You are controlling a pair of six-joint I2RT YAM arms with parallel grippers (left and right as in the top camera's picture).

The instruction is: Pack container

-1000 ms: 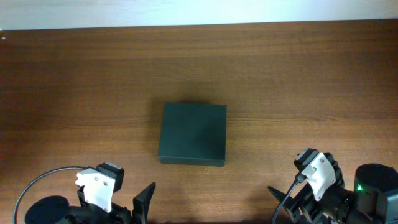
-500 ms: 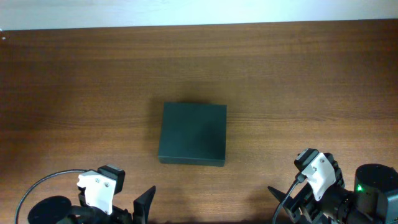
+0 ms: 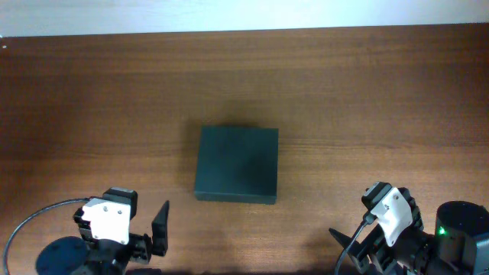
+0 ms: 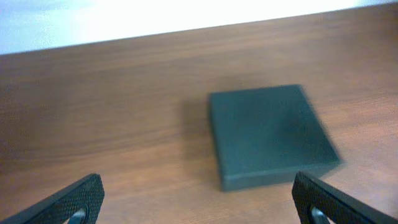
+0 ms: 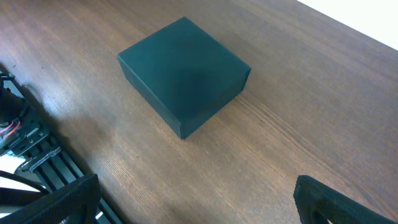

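The container point(image 3: 237, 164) is a dark green-black box with its lid shut, lying flat in the middle of the wooden table. It also shows in the left wrist view point(image 4: 268, 134) and the right wrist view point(image 5: 183, 73). My left gripper point(image 4: 199, 202) is open and empty, near the table's front edge, to the left of the box and well short of it. In the overhead view one left finger point(image 3: 160, 226) shows. My right gripper point(image 5: 196, 202) is open and empty at the front right, apart from the box.
The wooden table point(image 3: 367, 99) runs to a pale wall at the back. A black cable point(image 3: 30, 225) loops by the left gripper. Black rails and wires point(image 5: 25, 149) of the left arm's base show in the right wrist view.
My left arm has swung to the left and its gripper has turned; the box now sits right of centre in its view. The right arm and the box have not moved.
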